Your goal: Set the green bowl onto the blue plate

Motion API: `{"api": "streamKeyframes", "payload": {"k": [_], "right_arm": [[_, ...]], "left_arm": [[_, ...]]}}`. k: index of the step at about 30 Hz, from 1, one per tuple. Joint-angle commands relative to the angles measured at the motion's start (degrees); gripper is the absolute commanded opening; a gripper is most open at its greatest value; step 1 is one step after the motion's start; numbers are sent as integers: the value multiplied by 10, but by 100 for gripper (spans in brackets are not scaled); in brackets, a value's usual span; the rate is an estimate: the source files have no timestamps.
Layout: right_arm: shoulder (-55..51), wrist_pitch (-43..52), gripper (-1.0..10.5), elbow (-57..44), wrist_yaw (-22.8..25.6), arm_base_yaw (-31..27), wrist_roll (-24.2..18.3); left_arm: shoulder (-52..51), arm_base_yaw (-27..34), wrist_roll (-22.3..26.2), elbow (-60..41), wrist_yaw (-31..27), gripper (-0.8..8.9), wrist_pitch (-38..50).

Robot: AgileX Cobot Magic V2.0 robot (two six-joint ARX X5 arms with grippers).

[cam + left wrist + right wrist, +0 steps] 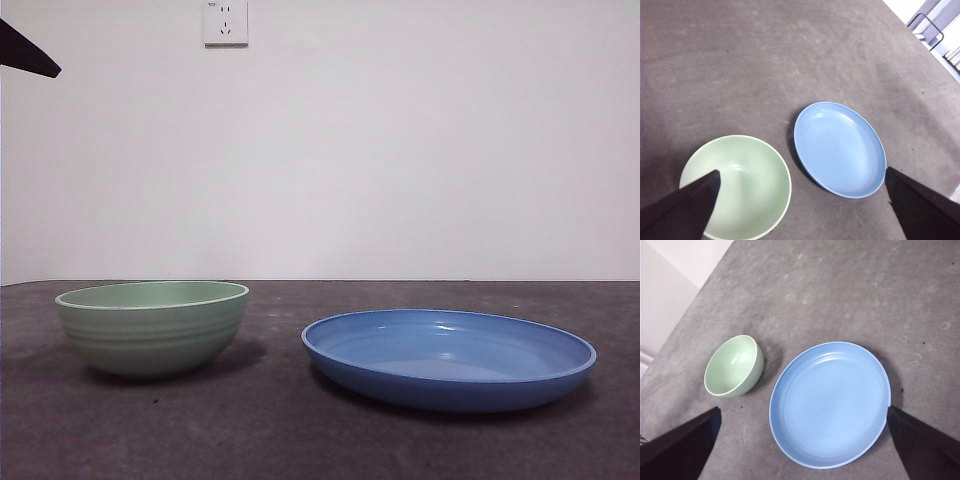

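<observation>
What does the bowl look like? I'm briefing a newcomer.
On the dark grey table stand two dishes, apart. The green bowl is the pale mint one beside the blue plate: narrower, deeper, faintly ridged outside.

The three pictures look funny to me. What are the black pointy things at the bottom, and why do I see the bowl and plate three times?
It is one table, photographed by three cameras at the same moment. One camera sits low at the table's edge and looks across it. The other two ride on a robot's two arms and look down.

The black points are the tips of each arm's end effector, its pincer for grabbing. The left end effector hangs above and just left of the bowl; the right end effector hangs over the plate. Both are open and hold nothing.

On the grey table the green bowl stands beside the blue plate, not touching it. The robot's job is to put the bowl on the plate.
</observation>
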Motion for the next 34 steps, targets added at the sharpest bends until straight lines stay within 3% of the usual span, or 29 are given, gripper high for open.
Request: {"api": "streamKeyframes", "payload": {"k": [1, 6, 12, 34], "right_arm": [[2, 3, 649, 10, -2, 0, 1], [2, 3, 649, 10, -2, 0, 9], [2, 3, 649, 10, -23, 0, 10], [2, 3, 649, 10, -47, 0, 10]], "left_arm": [[4, -2, 9, 12, 2, 539, 4], [9, -2, -8, 12, -25, 539, -4], [60, -1, -8, 12, -113, 539, -42], [374, -1, -2, 40, -154, 526, -16]]}}
